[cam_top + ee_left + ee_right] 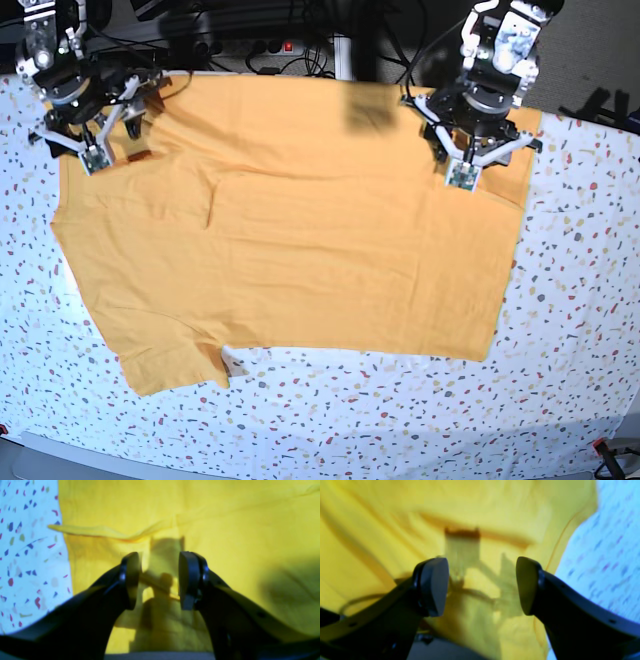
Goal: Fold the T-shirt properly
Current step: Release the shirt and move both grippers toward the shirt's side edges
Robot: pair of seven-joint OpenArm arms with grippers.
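The T-shirt lies spread nearly flat on the speckled tablecloth, filling the middle of the base view, with one short sleeve reaching toward seven o'clock at the near edge and a small tuck of cloth beside it. Farther back, the body shows only shallow wrinkles; no lettering can be seen, so the printed side is likely face down or simply not visible. At the far edge, the left gripper hovers at about one o'clock over the shirt, jaws parted with nothing between them, a raised fold just ahead of it; the right gripper hangs at about ten o'clock, jaws likewise spread and empty, close to the shirt's border. Both seem posted at the far corners to pinch the edge and draw it over for a first fold. The right wrist view is strongly blurred, but the pads of both grippers are clear of the cloth, and the far hem is partly masked by the arms.
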